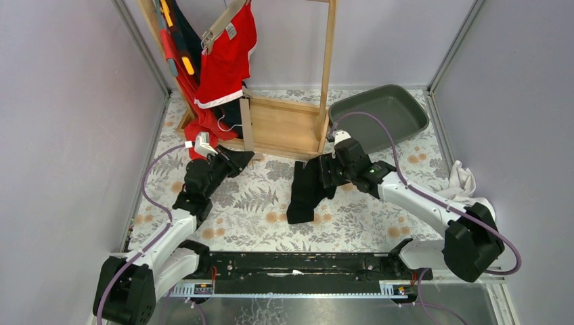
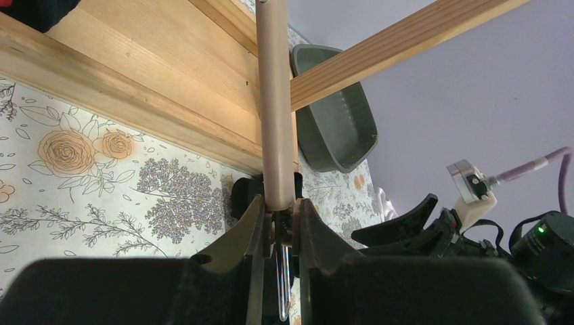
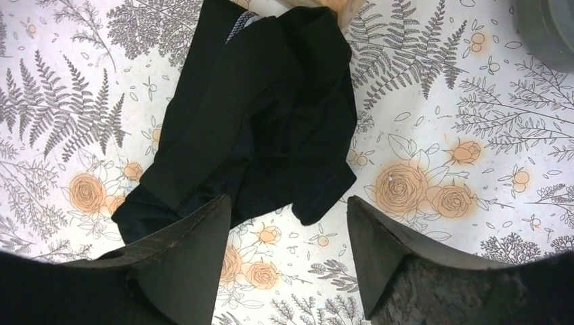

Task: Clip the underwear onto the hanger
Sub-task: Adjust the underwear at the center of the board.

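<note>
Top external view says barely started: left end effector (image 2: 279, 206) is clamped tight on the hanger (image 2: 274, 101) by the far wooden rack (image 1: 284, 125), right end effector (image 3: 288, 203) gapes wide, holding nothing, over the black underwear (image 3: 257, 122) lying unclipped mid-table (image 1: 257, 203).

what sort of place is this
Likely a lab test cell: plain walls box in a floral table, two robot arms are bolted at its edge, and a wooden rack holds clothes.
</note>
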Robot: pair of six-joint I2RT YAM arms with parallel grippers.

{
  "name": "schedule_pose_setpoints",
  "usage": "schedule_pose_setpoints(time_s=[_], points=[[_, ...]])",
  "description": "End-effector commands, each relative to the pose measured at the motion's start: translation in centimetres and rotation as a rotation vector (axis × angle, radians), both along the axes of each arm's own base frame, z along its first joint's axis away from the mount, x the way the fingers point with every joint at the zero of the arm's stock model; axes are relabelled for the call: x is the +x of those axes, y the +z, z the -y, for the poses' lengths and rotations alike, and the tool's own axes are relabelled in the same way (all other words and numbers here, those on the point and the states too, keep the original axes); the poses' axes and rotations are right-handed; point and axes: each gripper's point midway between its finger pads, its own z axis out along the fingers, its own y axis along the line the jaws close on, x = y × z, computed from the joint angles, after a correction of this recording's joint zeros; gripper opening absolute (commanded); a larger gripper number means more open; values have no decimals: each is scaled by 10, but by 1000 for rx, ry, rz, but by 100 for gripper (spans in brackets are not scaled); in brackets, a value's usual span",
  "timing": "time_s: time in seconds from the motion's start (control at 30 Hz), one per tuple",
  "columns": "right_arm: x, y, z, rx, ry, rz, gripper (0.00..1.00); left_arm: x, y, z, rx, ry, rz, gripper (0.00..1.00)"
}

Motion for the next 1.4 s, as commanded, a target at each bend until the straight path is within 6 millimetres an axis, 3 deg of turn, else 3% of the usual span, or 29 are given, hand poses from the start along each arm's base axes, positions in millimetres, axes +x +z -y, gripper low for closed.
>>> schedule_pose_setpoints(time_s=[0.0, 0.23, 0.5, 0.97, 1.37], points=[[-4, 18, -8, 42, 52, 86, 69, 4, 10, -2, 4, 10, 50, 0], [-18, -6, -47, 165, 103, 3, 65, 5, 9, 0, -6, -1, 48, 0], [-24, -21, -70, 286, 82, -78, 65, 3, 10, 8, -50, -41, 63, 0], [-30, -44, -82, 410, -39, -198, 62, -2, 8, 9, -55, -55, 64, 0], [-21, -52, -70, 456, -183, -153, 64, -4, 9, 11, -59, -66, 69, 0]])
